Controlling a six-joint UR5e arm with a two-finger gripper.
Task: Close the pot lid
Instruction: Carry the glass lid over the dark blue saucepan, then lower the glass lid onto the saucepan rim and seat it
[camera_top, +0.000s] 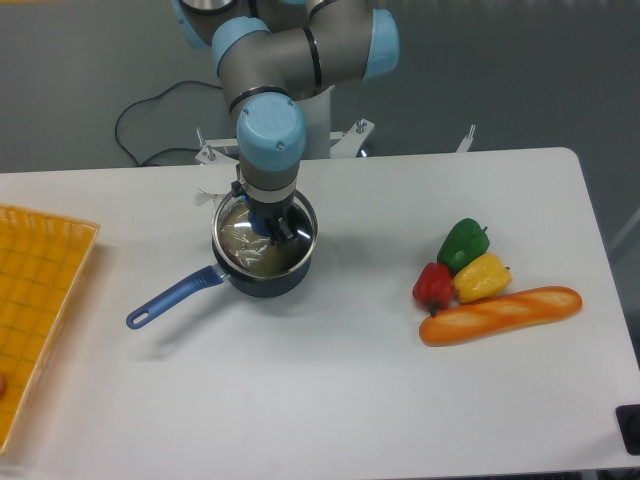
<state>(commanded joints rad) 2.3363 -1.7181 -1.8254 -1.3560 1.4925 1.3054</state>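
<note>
The dark navy pot (262, 278) stands on the white table left of centre, its bright-blue handle (172, 296) pointing to the lower left. The clear glass lid (240, 243) with a metal rim lies on top of the pot, covering its mouth. My gripper (266, 226) reaches straight down onto the lid's centre, where the blue knob is mostly hidden between the fingers. The fingers look closed around the knob, though the arm's wrist hides most of them.
A yellow mesh tray (40, 300) lies at the left edge. At the right lie a green pepper (463, 243), a red pepper (434, 286), a yellow pepper (482, 277) and a baguette (500, 314). The arm's base (320, 130) stands behind the pot.
</note>
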